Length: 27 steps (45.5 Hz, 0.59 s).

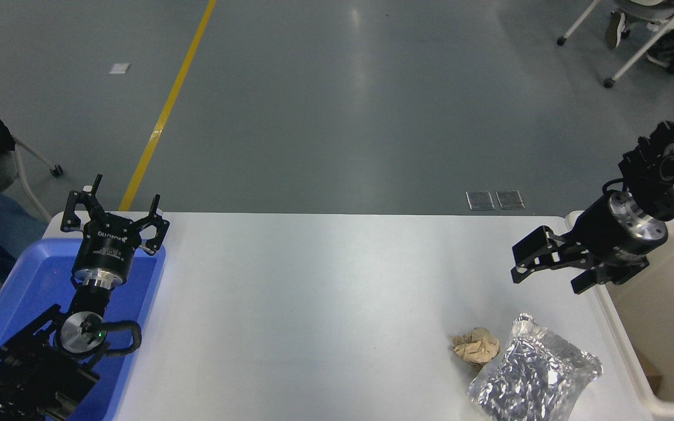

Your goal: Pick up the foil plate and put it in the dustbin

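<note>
The foil plate [533,374], shiny crinkled silver, lies on the white table [313,304] near its front right. The dustbin [659,310], a cream-white tub, stands at the table's right edge. My right gripper [547,280] is open and empty. It hangs above the table beside the dustbin's left rim, up and behind the foil plate and apart from it. My left gripper [114,213] is open and parked over the blue tray [27,286] at the lower left.
A small crumpled brown paper ball [475,346] lies touching the foil plate's left side. Something brown [653,374] lies in the dustbin's bottom corner. A chair [647,35] stands at the far right on the floor.
</note>
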{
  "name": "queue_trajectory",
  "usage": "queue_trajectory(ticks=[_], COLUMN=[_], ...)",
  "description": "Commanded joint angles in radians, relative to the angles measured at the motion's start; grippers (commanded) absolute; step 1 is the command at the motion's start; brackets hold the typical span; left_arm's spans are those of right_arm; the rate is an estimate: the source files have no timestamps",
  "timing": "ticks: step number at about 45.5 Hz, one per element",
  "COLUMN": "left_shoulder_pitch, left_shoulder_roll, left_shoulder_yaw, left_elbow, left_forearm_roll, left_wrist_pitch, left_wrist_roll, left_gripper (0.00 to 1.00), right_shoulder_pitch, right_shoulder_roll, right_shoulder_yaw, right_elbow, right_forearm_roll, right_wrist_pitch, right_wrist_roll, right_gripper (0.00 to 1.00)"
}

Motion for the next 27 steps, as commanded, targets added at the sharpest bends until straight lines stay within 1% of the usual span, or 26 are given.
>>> queue_trajectory(ticks=[1, 4, 8, 12, 17, 27], left_shoulder_pitch=[0.000, 0.000, 0.000, 0.000, 0.000, 0.000], left_shoulder_roll=[0.002, 0.000, 0.000, 0.000, 0.000, 0.000], left_shoulder_yaw=[0.000, 0.000, 0.000, 0.000, 0.000, 0.001], left_elbow=[0.000, 0.000, -0.001, -0.001, 0.000, -0.001], left_forearm_roll=[0.000, 0.001, 0.001, 0.001, 0.001, 0.001], left_wrist_pitch=[0.000, 0.000, 0.000, 0.000, -0.002, -0.002], left_wrist_roll=[0.001, 0.001, 0.001, 0.001, 0.001, 0.001], left_gripper=[1.00, 1.00, 1.00, 1.00, 1.00, 1.00], right_shoulder_pitch=[-0.226, -0.304, -0.422, -0.527, -0.611, -0.766], right_shoulder_roll=[-0.178, -0.204, -0.211, -0.204, -0.187, -0.145], right_shoulder_yaw=[0.045, 0.097, 0.199, 0.285, 0.360, 0.450], right_elbow=[-0.063, -0.080, -0.123, -0.180, -0.209, -0.287], right_forearm_roll=[-0.075, -0.075, -0.075, -0.075, -0.072, -0.075], right_wrist_pitch=[-0.058, -0.072, -0.094, -0.100, -0.107, -0.153], right_wrist_roll=[-0.022, -0.022, -0.023, -0.026, -0.045, -0.046], right_gripper=[1.00, 1.00, 1.00, 1.00, 1.00, 1.00])
